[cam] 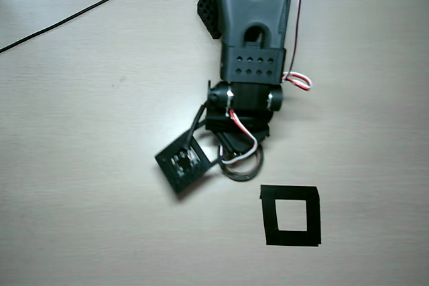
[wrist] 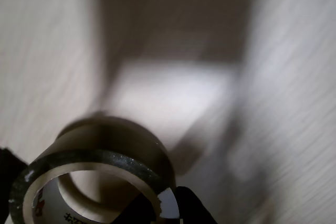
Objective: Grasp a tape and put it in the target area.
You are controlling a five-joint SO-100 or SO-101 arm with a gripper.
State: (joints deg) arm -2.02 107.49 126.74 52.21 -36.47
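The tape (wrist: 94, 182) filled the lower left of the wrist view, seen close and a little blurred — a black ring with a pale inner core, its open face turned up toward the camera and tilted. The dark tips of the gripper (wrist: 100, 192) sat on either side of its wall: one inside the roll's hole, the other at the bottom, just right of the rim. The jaws were closed down to the thickness of the roll's wall and had it clamped between them. Behind lay pale wooden table (wrist: 294, 77) crossed by a broad shadow.

In the overhead view the tape (cam: 244, 169) showed as a thin ring peeping out from under the arm's end, near the middle of the table (cam: 80, 165) and somewhat toward the near edge. The gripper (cam: 236, 155) stood directly above it, mostly hiding the roll, so the jaw opening could not be read from here. The ring lay roughly flat to this camera — its axis near vertical. The target area (cam: 268, 213), a hollow black square, lay just beside the roll toward the near right corner, apart from it, with bare wood inside.
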